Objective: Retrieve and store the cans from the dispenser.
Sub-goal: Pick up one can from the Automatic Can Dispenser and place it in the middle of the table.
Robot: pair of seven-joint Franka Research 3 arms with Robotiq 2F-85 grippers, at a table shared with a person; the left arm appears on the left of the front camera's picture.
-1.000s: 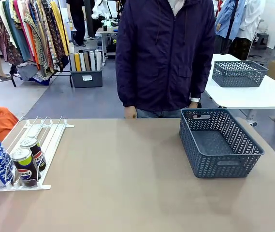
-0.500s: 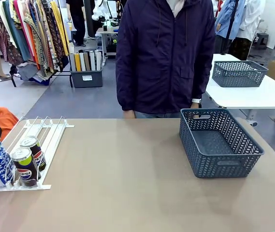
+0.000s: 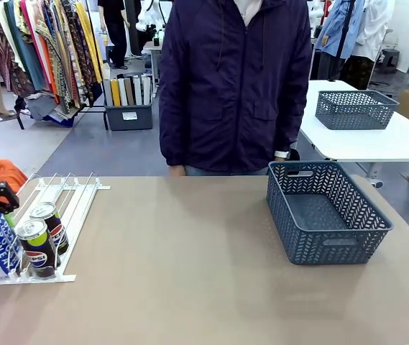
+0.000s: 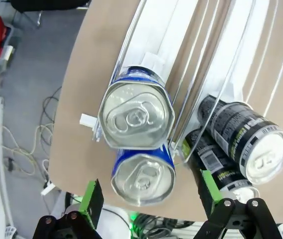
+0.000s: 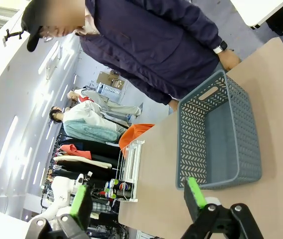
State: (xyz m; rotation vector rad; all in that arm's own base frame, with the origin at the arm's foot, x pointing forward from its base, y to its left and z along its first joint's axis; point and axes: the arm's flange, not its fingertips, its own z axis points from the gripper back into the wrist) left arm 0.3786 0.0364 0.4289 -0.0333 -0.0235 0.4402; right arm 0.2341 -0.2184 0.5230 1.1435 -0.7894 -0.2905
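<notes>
The left gripper has come in over the near end of the dispenser since a second ago, and the person has shifted a little to the robot's left. Its jaws stand wide apart, empty, straddling the front blue can. By the look of it nothing is stored yet: all four cans sit in their lanes and the grey basket is bare. The right gripper hangs spread and empty, well away.
</notes>
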